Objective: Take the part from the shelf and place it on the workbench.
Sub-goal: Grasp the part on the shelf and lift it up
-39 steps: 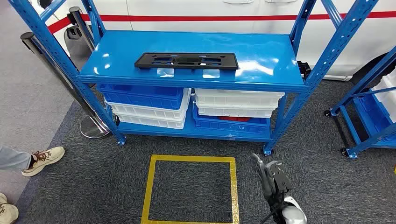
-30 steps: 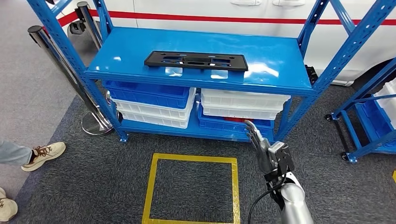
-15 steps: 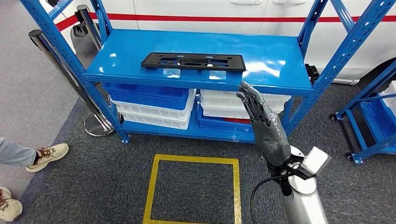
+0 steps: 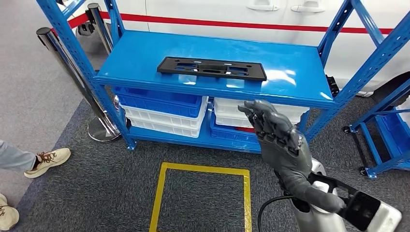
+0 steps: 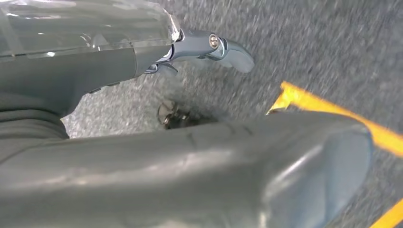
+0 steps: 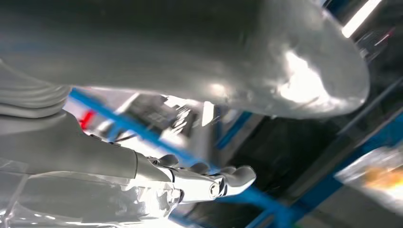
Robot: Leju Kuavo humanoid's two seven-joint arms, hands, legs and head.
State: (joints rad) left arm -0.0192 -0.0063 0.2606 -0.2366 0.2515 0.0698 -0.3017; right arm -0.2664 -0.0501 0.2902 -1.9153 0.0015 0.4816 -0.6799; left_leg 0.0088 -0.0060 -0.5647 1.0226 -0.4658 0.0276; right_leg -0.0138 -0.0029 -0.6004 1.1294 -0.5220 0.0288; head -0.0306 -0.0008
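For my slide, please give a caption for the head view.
Right robot hand raised before the blue shelf, the black part untouched on top.

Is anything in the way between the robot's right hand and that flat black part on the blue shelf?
Nothing visible blocks it. The right hand is raised in front of the blue shelf, lower than its front edge, holding nothing. The black part lies flat on the top surface with bare shelf around it. The hand likely just needs to rise over the edge.

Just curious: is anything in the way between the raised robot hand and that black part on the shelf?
In the head view, only bare blue shelf separates the right robot hand from the black part.
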